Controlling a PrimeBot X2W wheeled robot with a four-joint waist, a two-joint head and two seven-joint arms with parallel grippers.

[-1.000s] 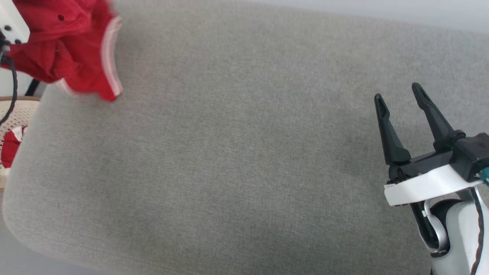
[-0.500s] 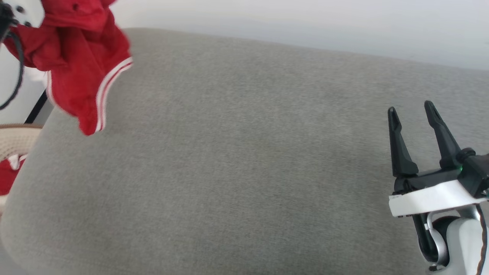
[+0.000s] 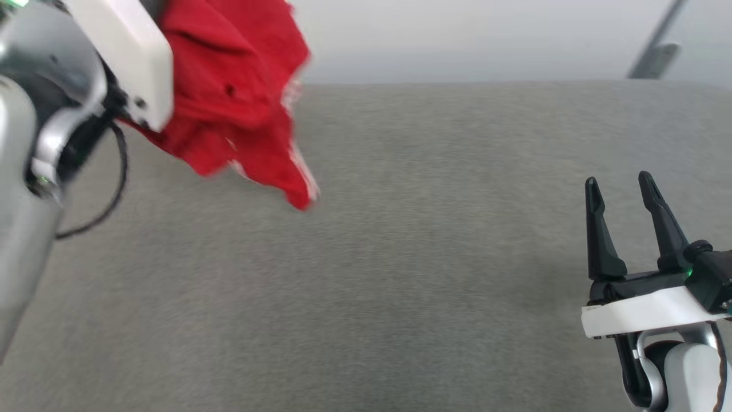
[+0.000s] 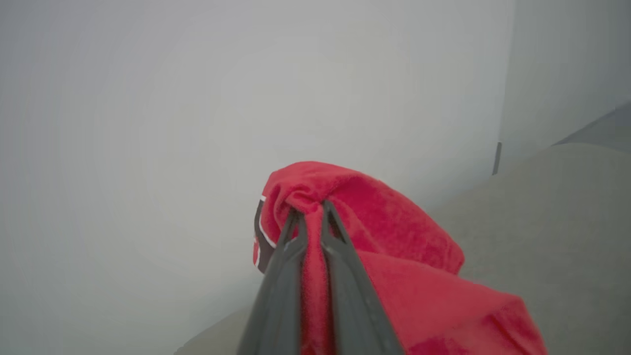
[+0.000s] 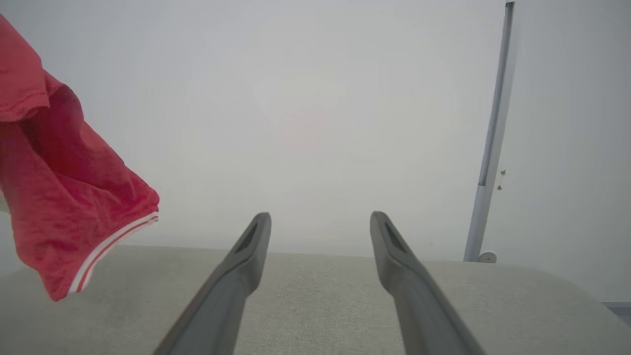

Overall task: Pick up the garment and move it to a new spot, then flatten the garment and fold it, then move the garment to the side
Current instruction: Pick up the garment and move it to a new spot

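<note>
- While my left arm [image 3: 46,131] is raised at the upper left of the head view, the grey upholstered surface [image 3: 400,286] spreads below both my hands, broad and rounded at its far edge.
- Behind it stands a pale wall [image 3: 457,40].
- The garment [image 3: 229,103] hangs bunched from my left hand, red and crumpled, over the far left part of the surface. It is blurred in the head view.
- Its lowest corner, edged with red-and-white striped trim [image 5: 111,241], dangles towards the surface; I cannot tell whether it touches.
- My right hand [image 3: 618,182] sits at the lower right of the head view, low over the surface and well apart from the garment. Its two dark fingers are spread wide, with nothing between them.
- My left hand [image 4: 309,209] has its fingers pressed together on a gathered fold of red cloth, which wraps over the fingertips and falls away to the right in the left wrist view.
- A grey pole [image 5: 493,133] stands against the wall behind the surface's far edge, short of its right end.
- A thin black cable [image 3: 114,189] loops down from my left wrist.
- A small patch of black with a white line [image 4: 259,231] shows on the garment, just left of the pinching fingers.
</note>
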